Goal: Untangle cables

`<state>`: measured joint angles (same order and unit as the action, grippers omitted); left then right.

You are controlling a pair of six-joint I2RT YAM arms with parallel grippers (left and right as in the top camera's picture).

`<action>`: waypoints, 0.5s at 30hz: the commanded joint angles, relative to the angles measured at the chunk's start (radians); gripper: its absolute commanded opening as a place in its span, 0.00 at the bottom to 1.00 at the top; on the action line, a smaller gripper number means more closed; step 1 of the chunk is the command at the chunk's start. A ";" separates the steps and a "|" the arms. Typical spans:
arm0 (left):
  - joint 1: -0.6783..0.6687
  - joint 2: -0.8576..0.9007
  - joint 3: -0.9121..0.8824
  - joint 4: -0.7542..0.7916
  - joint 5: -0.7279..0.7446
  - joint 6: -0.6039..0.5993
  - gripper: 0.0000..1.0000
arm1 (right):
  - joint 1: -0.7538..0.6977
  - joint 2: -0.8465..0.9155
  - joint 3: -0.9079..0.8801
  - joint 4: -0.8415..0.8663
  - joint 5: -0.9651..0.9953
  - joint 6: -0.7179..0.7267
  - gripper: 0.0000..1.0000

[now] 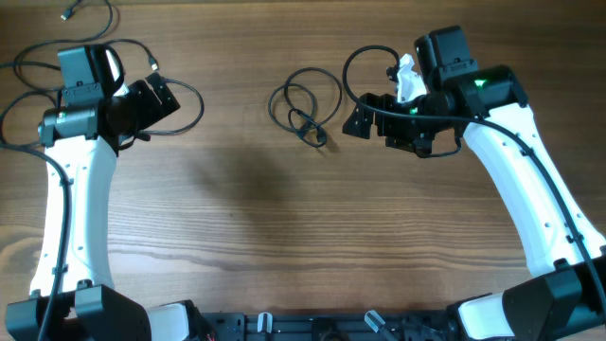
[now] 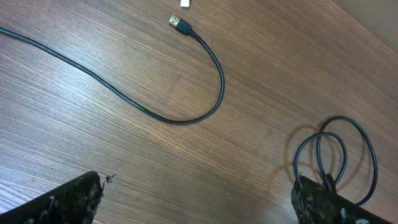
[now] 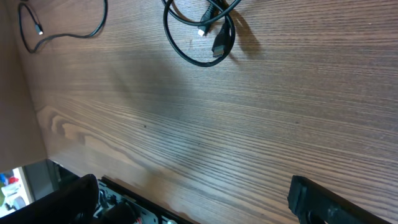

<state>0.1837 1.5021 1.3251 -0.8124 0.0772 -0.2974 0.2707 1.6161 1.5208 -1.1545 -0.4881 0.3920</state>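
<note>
A coiled black cable lies on the wooden table at the top centre. It also shows at the right of the left wrist view and at the top of the right wrist view, with a plug end. A loose black cable curves by the left arm. In the left wrist view it ends in a silver-tipped plug. My left gripper is open and empty, left of the coil. My right gripper is open and empty, right of the coil.
More black cable loops lie at the far left. A thin cable with a small plug shows at the top left of the right wrist view. The table's front edge carries the arm bases.
</note>
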 commanded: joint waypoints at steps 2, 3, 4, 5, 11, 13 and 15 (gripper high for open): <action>0.004 0.000 -0.002 -0.001 0.008 -0.002 1.00 | 0.001 -0.003 0.025 0.017 0.021 0.004 1.00; 0.004 0.000 -0.002 -0.001 0.008 -0.002 1.00 | 0.001 -0.001 0.024 0.019 0.021 0.003 1.00; 0.004 0.000 -0.002 -0.001 0.008 -0.002 1.00 | 0.001 0.002 0.024 0.019 0.021 0.002 1.00; 0.004 0.000 -0.002 -0.001 0.008 -0.002 0.99 | 0.001 0.003 0.024 0.017 0.024 0.000 1.00; 0.004 0.000 -0.002 -0.001 0.008 -0.002 1.00 | 0.001 0.007 0.024 0.063 0.092 0.079 1.00; 0.004 0.000 -0.002 -0.001 0.008 -0.002 1.00 | 0.001 0.007 0.024 0.079 0.092 0.090 1.00; 0.004 0.000 -0.002 0.027 0.028 -0.029 1.00 | 0.001 0.007 0.024 0.089 0.097 0.088 1.00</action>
<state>0.1837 1.5021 1.3251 -0.8124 0.0772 -0.2977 0.2707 1.6165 1.5208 -1.0779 -0.4160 0.4534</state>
